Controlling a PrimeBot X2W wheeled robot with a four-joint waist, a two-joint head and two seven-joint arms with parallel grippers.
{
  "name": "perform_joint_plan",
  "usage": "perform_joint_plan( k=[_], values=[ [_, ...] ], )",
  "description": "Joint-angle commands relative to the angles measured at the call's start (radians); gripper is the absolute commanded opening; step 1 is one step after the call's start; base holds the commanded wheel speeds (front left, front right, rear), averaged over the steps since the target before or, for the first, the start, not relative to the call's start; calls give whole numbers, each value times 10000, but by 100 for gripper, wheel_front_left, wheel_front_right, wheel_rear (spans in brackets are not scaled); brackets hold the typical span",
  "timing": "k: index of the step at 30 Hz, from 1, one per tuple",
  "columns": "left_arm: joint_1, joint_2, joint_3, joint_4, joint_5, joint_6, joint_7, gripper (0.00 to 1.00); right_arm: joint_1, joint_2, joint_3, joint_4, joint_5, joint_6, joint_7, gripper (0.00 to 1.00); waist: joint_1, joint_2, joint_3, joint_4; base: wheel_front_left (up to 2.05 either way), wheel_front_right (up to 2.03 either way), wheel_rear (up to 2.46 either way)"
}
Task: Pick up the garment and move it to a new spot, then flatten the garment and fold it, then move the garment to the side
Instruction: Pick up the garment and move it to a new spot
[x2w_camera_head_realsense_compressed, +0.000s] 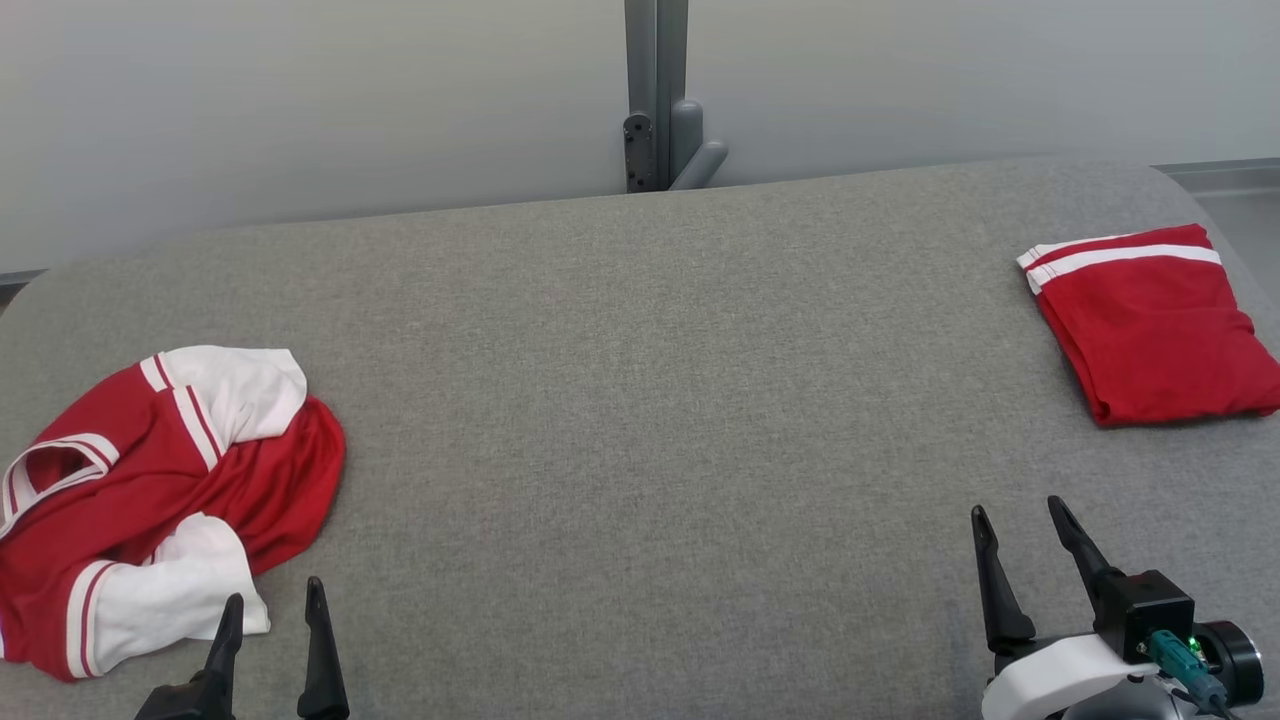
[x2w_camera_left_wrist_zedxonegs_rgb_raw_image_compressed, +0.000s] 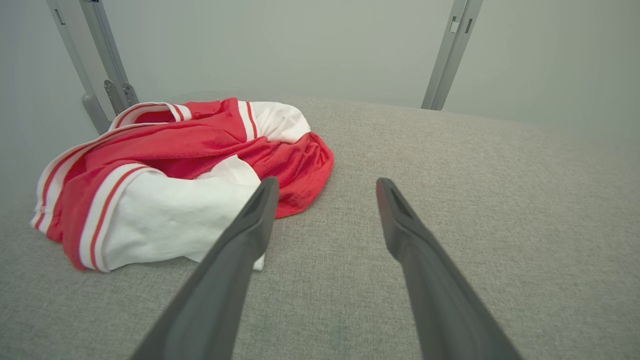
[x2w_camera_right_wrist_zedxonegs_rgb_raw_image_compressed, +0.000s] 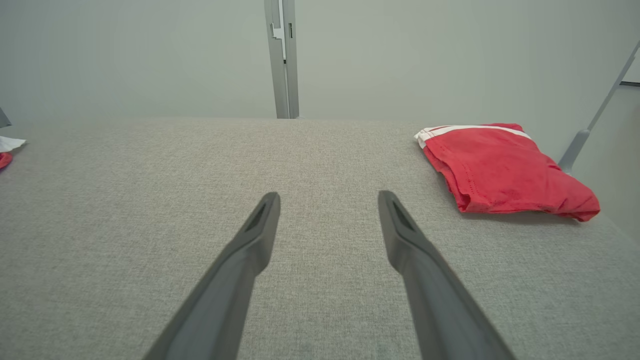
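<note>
A crumpled red garment (x2w_camera_head_realsense_compressed: 150, 490) with white sleeves and striped trim lies bunched at the near left of the grey table (x2w_camera_head_realsense_compressed: 640, 420). My left gripper (x2w_camera_head_realsense_compressed: 275, 600) is open and empty, its fingertips just beside the garment's near right edge. In the left wrist view the garment (x2w_camera_left_wrist_zedxonegs_rgb_raw_image_compressed: 175, 175) lies left of and ahead of the open left gripper (x2w_camera_left_wrist_zedxonegs_rgb_raw_image_compressed: 327, 187), whose left finger overlaps a white sleeve. My right gripper (x2w_camera_head_realsense_compressed: 1015, 515) is open and empty at the near right. In the right wrist view the open right gripper (x2w_camera_right_wrist_zedxonegs_rgb_raw_image_compressed: 329, 200) points over bare cloth surface.
A second red garment (x2w_camera_head_realsense_compressed: 1150, 325), folded with a white-striped edge, lies at the far right of the table, seen ahead and right as the folded garment (x2w_camera_right_wrist_zedxonegs_rgb_raw_image_compressed: 500, 170) from the right wrist. A grey post with a bracket (x2w_camera_head_realsense_compressed: 660, 100) stands behind the table's far edge against the pale wall.
</note>
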Motion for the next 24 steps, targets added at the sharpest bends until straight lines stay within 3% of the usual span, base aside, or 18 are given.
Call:
perform_joint_plan(
  k=[1, 10, 20, 24],
  values=[
    [121, 13, 36, 22, -51, -63, 3, 100, 77, -17, -11, -51, 44, -13, -28, 100, 1, 11, -6, -15, 0, 0, 0],
    [-106, 15, -91, 61, 81, -147, 3, 100, 142, -15, -15, -174, 14, -13, -28, 100, 1, 11, -14, 378, 0, 0, 0],
    [70, 23, 17, -45, 196, -93, 3, 100, 114, -15, 559, -176, 112, -13, -28, 100, 1, 11, -247, 2762, 0, 0, 0],
    [247, 18, 226, -109, 240, -166, 3, 100, -76, -22, 951, -100, 131, -15, -28, 100, 1, 11, -251, 3239, 0, 0, 0]
  ],
)
